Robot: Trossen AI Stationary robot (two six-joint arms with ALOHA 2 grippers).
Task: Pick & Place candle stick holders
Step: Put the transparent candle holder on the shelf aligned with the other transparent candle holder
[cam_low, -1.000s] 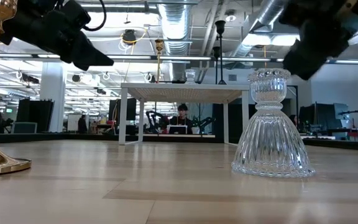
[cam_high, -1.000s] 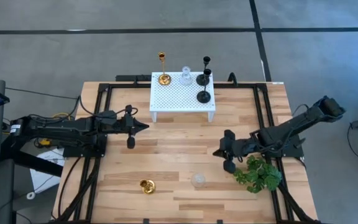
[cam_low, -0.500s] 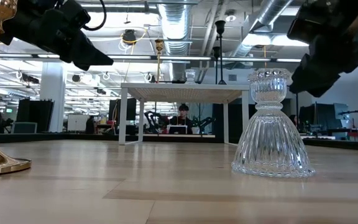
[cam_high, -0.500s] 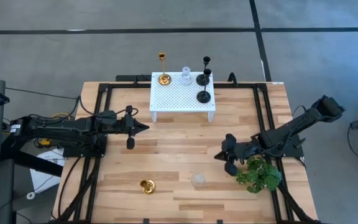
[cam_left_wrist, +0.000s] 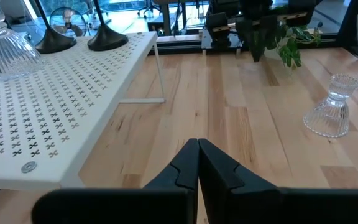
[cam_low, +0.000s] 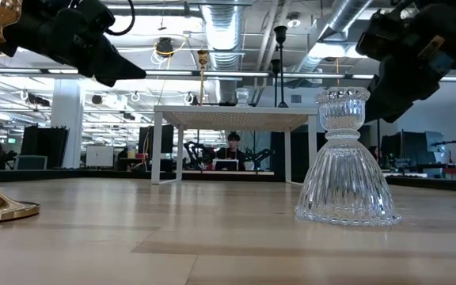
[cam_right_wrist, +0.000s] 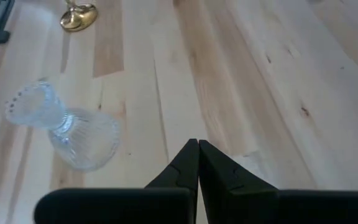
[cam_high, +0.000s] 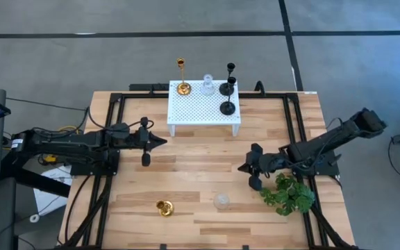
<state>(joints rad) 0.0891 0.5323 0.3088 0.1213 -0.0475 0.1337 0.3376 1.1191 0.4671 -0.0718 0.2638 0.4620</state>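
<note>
- Six candle stick holders in all: two gold, two clear glass, two black.
- Four stand on the white perforated platform (cam_high: 204, 111) at the table's far edge: a tall gold holder (cam_high: 182, 76) at its far left corner, a clear glass holder (cam_high: 206, 86) beside it, then two black holders, one (cam_high: 229, 78) at the far right corner and one (cam_high: 228, 99) nearer the platform's front.
- Two stand on the bare wooden table (cam_high: 186, 173) near its front edge: a gold holder (cam_high: 164, 207) and, to its right and apart from it, a squat ribbed glass holder (cam_high: 221, 201), upright.
- The right gripper (cam_high: 244, 169) hangs above the table, up and to the right of the squat glass holder and not touching it; its arm stretches in from the right edge, over the one green plant (cam_high: 288, 194). Its fingers (cam_right_wrist: 194, 163) are pressed together, holding nothing.
- The left gripper (cam_high: 160, 142) sits level near the platform's left front leg, its arm stretched in from the left edge; its fingers (cam_left_wrist: 197, 163) are likewise closed on nothing.
</note>
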